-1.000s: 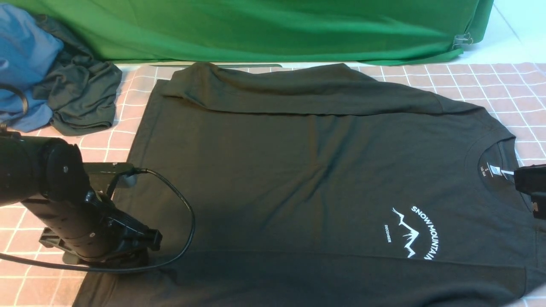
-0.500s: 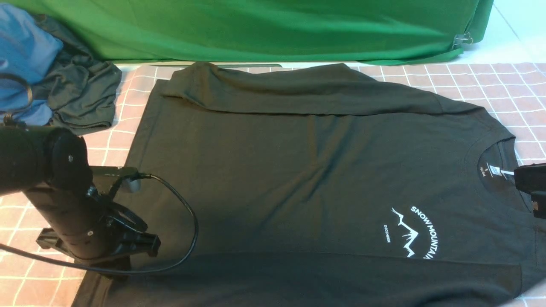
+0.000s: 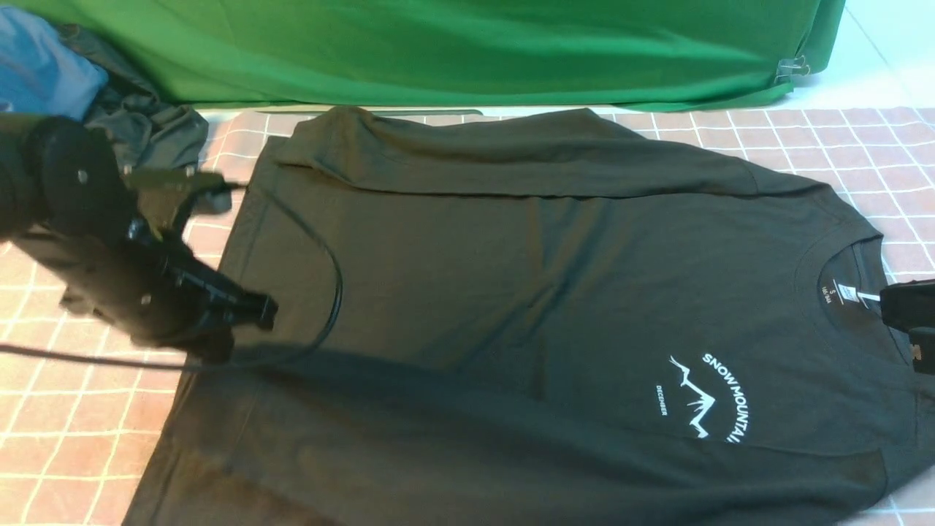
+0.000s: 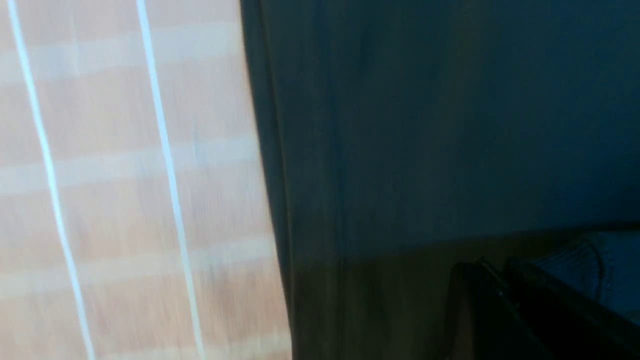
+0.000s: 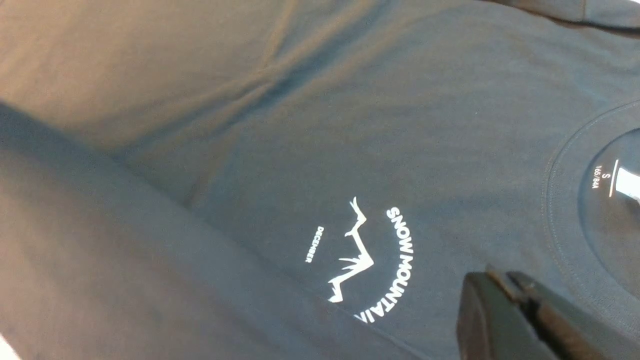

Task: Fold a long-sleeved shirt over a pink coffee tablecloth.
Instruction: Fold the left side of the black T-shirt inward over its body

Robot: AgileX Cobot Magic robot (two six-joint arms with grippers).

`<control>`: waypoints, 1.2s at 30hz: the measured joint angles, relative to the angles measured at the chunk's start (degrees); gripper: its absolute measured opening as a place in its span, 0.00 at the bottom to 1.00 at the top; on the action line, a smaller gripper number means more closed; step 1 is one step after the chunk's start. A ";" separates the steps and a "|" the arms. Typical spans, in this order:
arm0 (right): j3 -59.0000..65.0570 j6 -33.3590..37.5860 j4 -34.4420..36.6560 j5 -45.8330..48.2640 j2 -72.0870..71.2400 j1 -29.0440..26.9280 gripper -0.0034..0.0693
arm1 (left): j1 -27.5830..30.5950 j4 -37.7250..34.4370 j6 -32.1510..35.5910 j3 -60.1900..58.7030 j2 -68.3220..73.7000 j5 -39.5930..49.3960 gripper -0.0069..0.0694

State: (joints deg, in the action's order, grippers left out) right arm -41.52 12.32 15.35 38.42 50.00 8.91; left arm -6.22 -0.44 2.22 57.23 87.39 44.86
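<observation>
Left wrist view: long-sleeved shirt [image 4: 425, 125] blurred

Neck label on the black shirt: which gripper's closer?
Right. The right gripper sits just beside the neck label; the left gripper is far off, at the hem end of the long-sleeved shirt.

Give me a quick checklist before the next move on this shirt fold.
1. Left gripper clamped on the long-sleeved shirt's lifted near edge: ok.
2. Right gripper shut beside the collar, pinching fabric: cannot tell.
3. Far sleeve folded flat across the body: ok.
4. Pink coffee tablecloth flat around the shirt: ok.
5. Dark grey-green garment apart from the shirt: ok.
6. Left arm's cable clear of the lifted fabric: cannot tell.
</observation>
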 joint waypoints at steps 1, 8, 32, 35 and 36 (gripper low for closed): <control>0.00 0.00 0.00 -0.06 0.00 0.00 0.11 | 0.00 0.00 0.10 0.00 0.05 0.00 0.15; -0.04 0.00 1.07 -0.49 0.00 0.00 0.13 | 0.00 2.32 0.91 2.24 2.91 -4.10 0.15; -0.04 -0.24 1.41 -0.83 0.00 0.00 0.14 | 0.00 8.01 0.91 3.56 6.54 -26.80 0.15; -0.04 -0.24 1.66 -0.83 0.00 0.00 0.14 | 0.00 8.99 0.91 3.56 8.56 -27.02 0.15; -0.04 -0.24 1.67 -0.83 0.00 0.00 0.14 | 0.00 9.10 0.91 3.56 9.11 -27.41 0.15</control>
State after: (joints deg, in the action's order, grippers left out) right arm -41.56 12.08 17.02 37.59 50.00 8.91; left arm -6.22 8.66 3.13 60.79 96.50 17.44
